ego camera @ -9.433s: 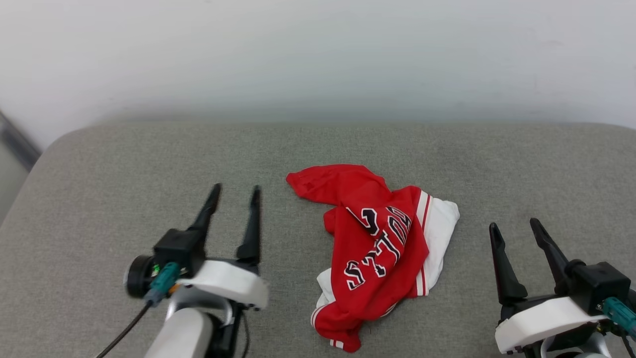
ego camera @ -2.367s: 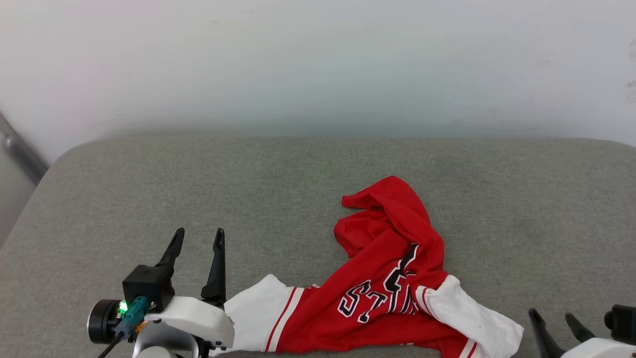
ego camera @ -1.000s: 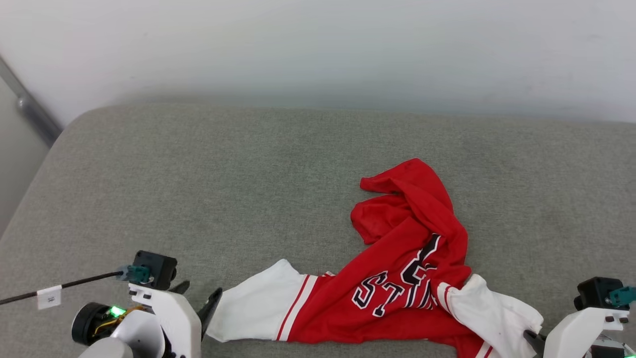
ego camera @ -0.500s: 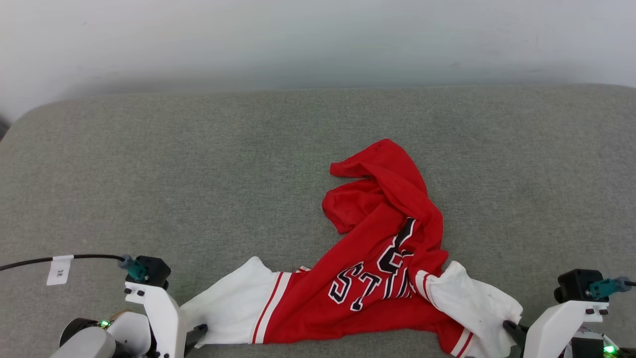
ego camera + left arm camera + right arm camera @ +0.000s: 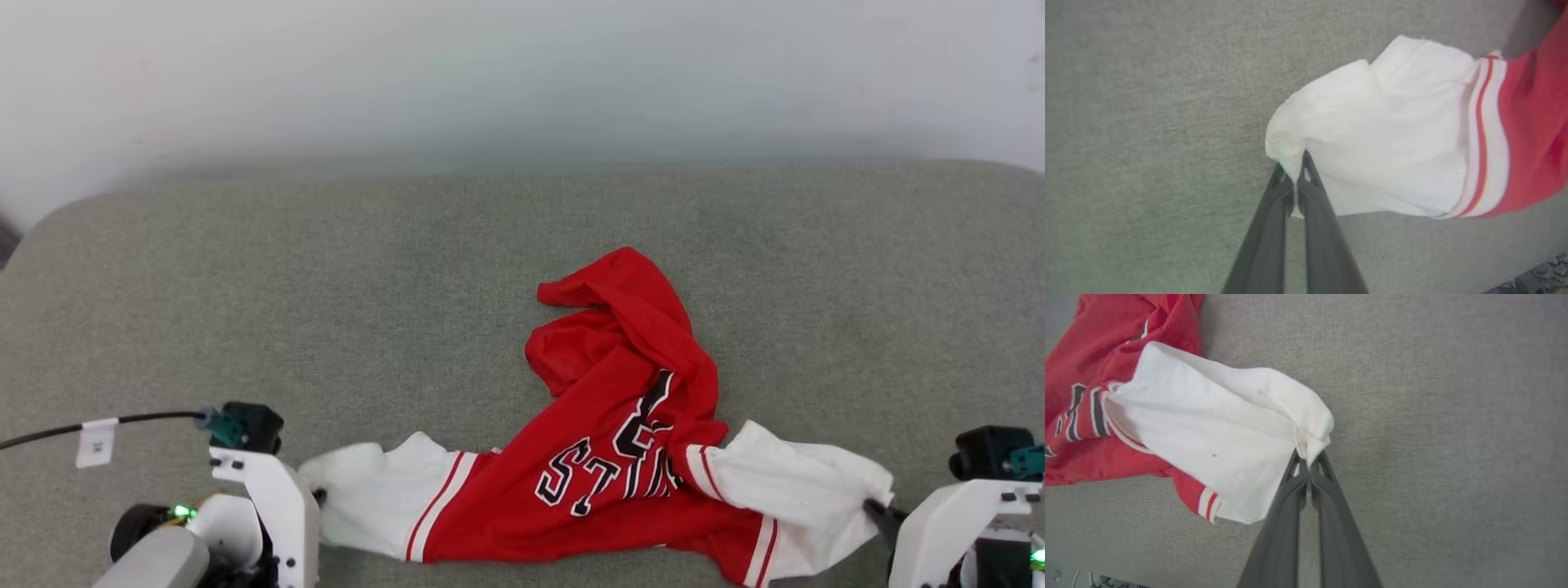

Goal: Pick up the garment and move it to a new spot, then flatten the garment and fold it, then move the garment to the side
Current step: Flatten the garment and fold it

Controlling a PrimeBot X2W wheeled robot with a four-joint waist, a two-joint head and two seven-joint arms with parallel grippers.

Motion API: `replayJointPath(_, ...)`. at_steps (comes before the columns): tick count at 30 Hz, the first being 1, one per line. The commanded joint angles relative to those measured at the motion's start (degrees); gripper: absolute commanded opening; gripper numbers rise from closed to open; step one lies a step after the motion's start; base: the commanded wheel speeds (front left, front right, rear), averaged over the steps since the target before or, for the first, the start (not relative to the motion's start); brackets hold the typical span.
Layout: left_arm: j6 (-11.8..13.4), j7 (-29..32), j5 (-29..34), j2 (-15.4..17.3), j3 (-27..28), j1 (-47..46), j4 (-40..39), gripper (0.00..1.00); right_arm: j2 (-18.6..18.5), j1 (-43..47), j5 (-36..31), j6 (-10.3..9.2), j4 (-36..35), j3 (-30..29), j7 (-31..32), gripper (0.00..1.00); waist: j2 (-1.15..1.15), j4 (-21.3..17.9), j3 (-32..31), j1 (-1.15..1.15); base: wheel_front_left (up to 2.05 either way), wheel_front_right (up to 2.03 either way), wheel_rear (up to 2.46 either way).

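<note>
Folded under and not readable in full: black lettering on the garment. Mostly hidden behind white wrist housings in the head view: left gripper, right gripper. Too small to read: tag on the cable. Out of frame below: front edge of the bench. Cut off at wrist-view sides: garment's red body.

Red shirt sprawls across the lower centre of the frame, crumpled, white sleeves stretched out left and right, black white-edged lettering showing, the red body bunched in folds toward mid-frame.
</note>
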Motion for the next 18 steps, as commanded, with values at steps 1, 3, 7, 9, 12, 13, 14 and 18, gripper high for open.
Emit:
replayJointPath(1, 0.8, -1.2, 0.9, 0.6, 0.7, -1.0, -0.9, 0.00, -0.7, -1.1, -0.3, -0.02, -0.3, -0.4, -0.6, 0.00, 0.00, 0.5, -1.4, 0.00, 0.00, 0.00, 0.00)
replayJointPath(3, 2.0, -3.0, 2.3, 1.2, 1.6, -2.0, -2.6, 0.00, -1.6, -2.2, -1.3, -0.01, -0.5, -0.6, -1.4, 0.00, 0.00, 0.9, -2.6, 0.00, 0.00, 0.00, 0.00)
replayJointPath(7, 3.7, -5.3, 4.9, 2.1, 3.1, -5.8, -6.1, 0.00, -3.6, -5.6, -2.4, -0.02, 0.2, -0.9, -2.3, 0.00, 0.00, 1.6, -4.7, 0.00, 0.00, 0.00, 0.00)
replayJointPath(9, 4.3, -6.3, 6.5, 2.1, 3.7, -8.8, -7.2, 0.00, -4.5, -8.1, -2.5, -0.02, 0.9, -1.1, -2.7, 0.00, 0.00, 2.0, -5.3, 0.00, 0.00, 0.00, 0.00)
replayJointPath(12, 5.3, -7.6, 8.9, 1.3, 4.3, -14.0, -7.3, 0.00, -6.1, -12.8, -2.8, -0.01, 2.0, -1.0, -3.6, 0.00, 0.00, 2.2, -5.8, 0.00, 0.00, 0.00, 0.00)
replayJointPath(13, 5.4, -8.1, 9.7, 0.8, 4.4, -15.9, -7.1, 0.00, -6.5, -14.5, -2.7, -0.02, 2.3, -1.1, -4.0, 0.00, 0.00, 2.2, -5.9, 0.00, 0.00, 0.00, 0.00)
replayJointPath(14, 5.7, -8.5, 10.7, 0.4, 4.4, -18.0, -6.9, 0.00, -6.9, -16.3, -3.0, -0.02, 2.7, -1.2, -4.3, 0.00, 0.00, 2.3, -6.0, 0.00, 0.00, 0.00, 0.00)
replayJointPath(18, 5.1, -10.2, 12.9, -2.0, 4.4, -26.2, -3.6, 0.00, -8.1, -24.2, -3.3, -0.02, 5.1, -0.6, -5.8, 0.00, 0.00, 2.3, -5.6, 0.00, 0.00, 0.00, 0.00)
